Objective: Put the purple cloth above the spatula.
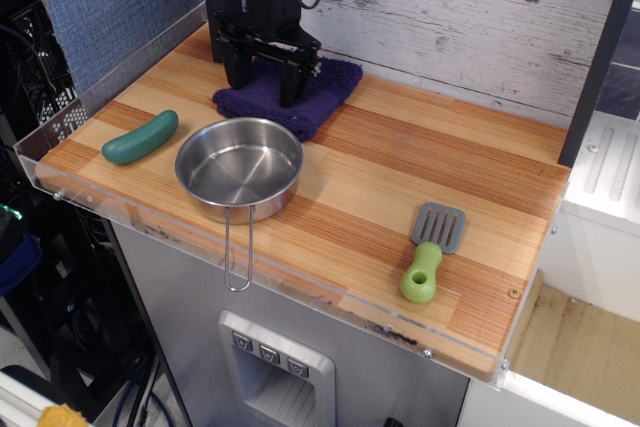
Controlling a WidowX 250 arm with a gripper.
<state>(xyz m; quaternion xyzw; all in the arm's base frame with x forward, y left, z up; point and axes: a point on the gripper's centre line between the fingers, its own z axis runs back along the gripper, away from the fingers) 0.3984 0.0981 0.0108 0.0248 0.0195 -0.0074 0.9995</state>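
The purple cloth lies at the back left of the wooden table, just behind the steel pan. My gripper stands upright over the cloth's left half with its two black fingers spread apart. The fingertips are down at the cloth's surface and hide part of it. The jaws are open and grip nothing. The spatula, with a grey slotted blade and a lime-green handle, lies at the front right of the table, far from the gripper.
A steel pan with a wire handle sits at the front left, touching the cloth's front edge. A green cucumber toy lies at the left edge. A clear lip runs along the table's front. A plank wall stands behind.
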